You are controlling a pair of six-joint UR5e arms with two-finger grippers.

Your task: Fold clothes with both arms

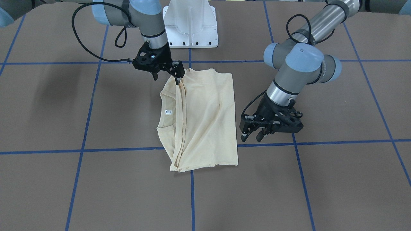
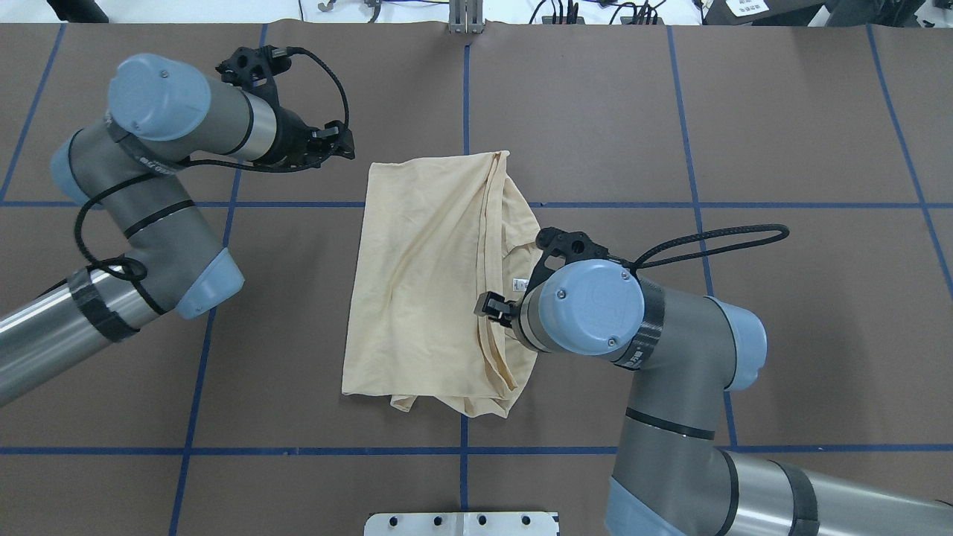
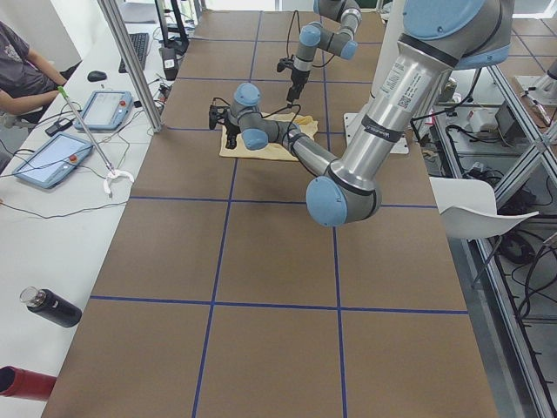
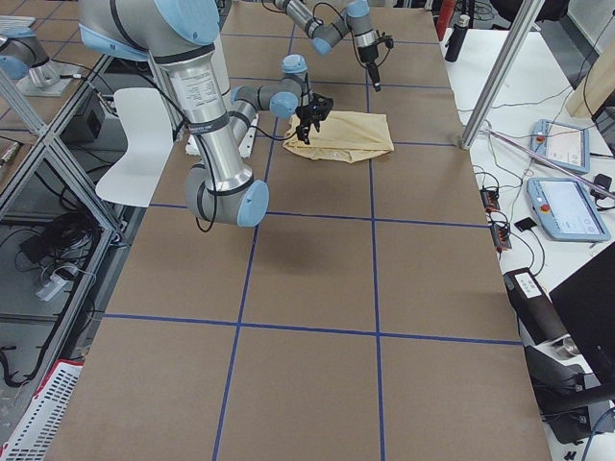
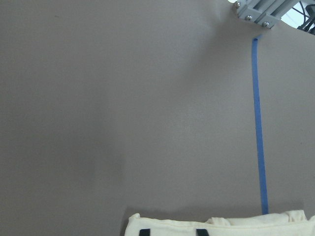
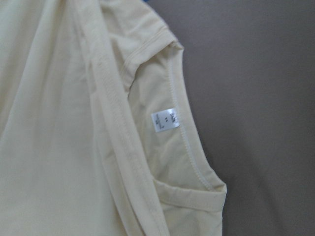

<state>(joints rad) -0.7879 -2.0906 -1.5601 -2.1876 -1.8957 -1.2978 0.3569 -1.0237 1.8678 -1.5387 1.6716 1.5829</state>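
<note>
The pale cream-yellow shirt (image 1: 205, 118) lies folded lengthwise in the middle of the brown table (image 1: 337, 179), print hidden, its neck opening and small white label (image 1: 168, 112) facing the right arm's side. My right gripper (image 1: 166, 78) hangs open at the shirt's corner nearest the robot base, one fingertip (image 1: 177, 80) above the folded edge. The right wrist view shows the label (image 6: 165, 119) and neckline up close, with no fingers in it. My left gripper (image 1: 251, 138) is open just beside the shirt's opposite long edge, holding nothing. Its fingertips (image 5: 142, 231) show at the shirt's edge (image 5: 221, 225).
Blue tape lines (image 1: 192, 192) cross the table in a grid. The white pedestal base (image 1: 190, 25) stands behind the shirt. Beyond the far edge is a bench with tablets (image 3: 48, 158), a black bottle (image 3: 50, 306) and a seated person (image 3: 22, 74).
</note>
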